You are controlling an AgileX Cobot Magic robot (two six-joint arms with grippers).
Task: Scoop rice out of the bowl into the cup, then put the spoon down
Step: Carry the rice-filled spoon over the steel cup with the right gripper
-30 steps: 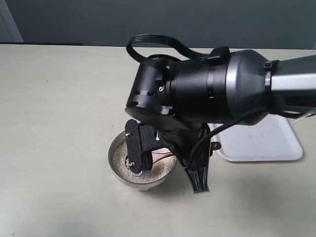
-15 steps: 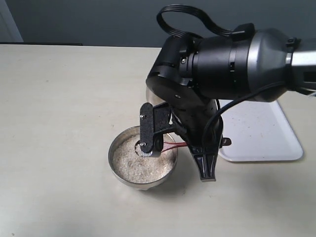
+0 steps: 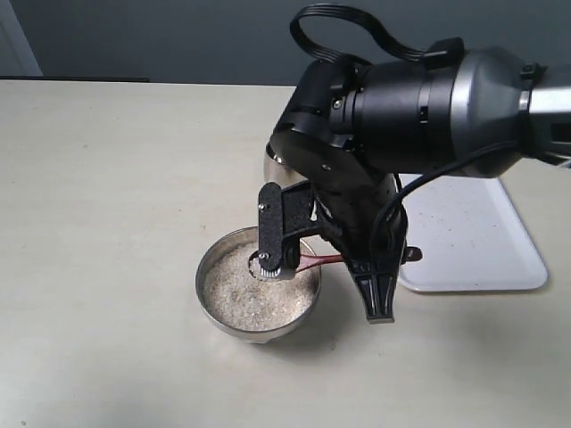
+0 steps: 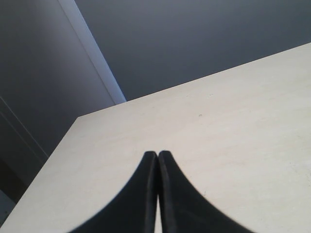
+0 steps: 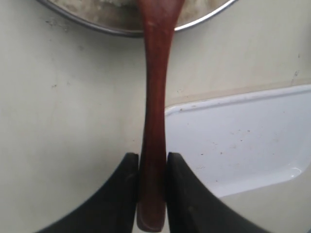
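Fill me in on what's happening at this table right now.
The right gripper is clamped on the handle end of the wooden spoon, whose scoop end reaches over the steel bowl of rice. Whether the scoop carries any grains is hidden. The cup peeks out from behind the arm, and a white tray lies beside the bowl. The left gripper is shut and empty over bare table.

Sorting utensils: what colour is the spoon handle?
The spoon is reddish-brown; right wrist view shows it best.

Beige tabletop (image 3: 107,178), dark grey wall (image 3: 178,36), pale corner strip (image 4: 92,53)
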